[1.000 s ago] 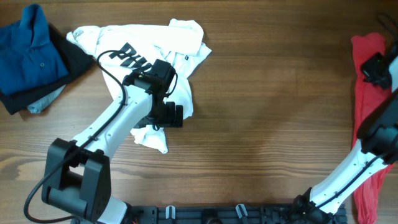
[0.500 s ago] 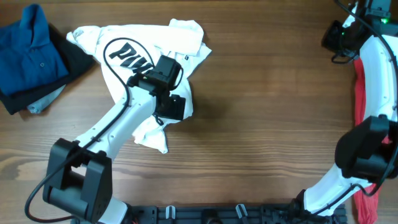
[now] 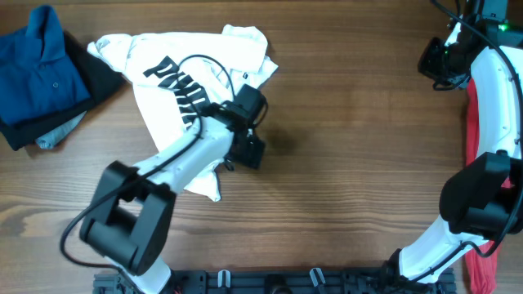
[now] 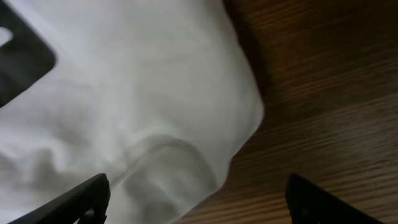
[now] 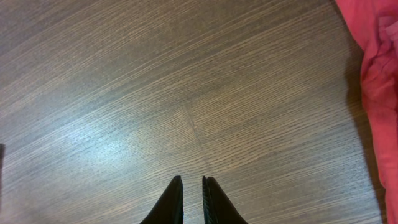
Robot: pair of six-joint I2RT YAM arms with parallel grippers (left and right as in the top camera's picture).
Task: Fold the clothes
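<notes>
Judging by the crumpled white black-printed T-shirt [image 3: 221, 61], folding had barely begun; left claw [image 3: 249, 150] gaped wide and empty, right claw [image 5: 191, 184] pinched closed.

One white T-shirt [image 3: 204, 73], one blue polo shirt [image 3: 37, 69], one dark piece [image 3: 102, 77], one red garment [image 3: 471, 122]. Two robot arms: one left arm [image 3: 176, 167], one right arm [image 3: 500, 90].

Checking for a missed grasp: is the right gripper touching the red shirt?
Apart. Right wrist view: the right gripper hangs shut over the table, wood showing between it and the red shirt.
</notes>
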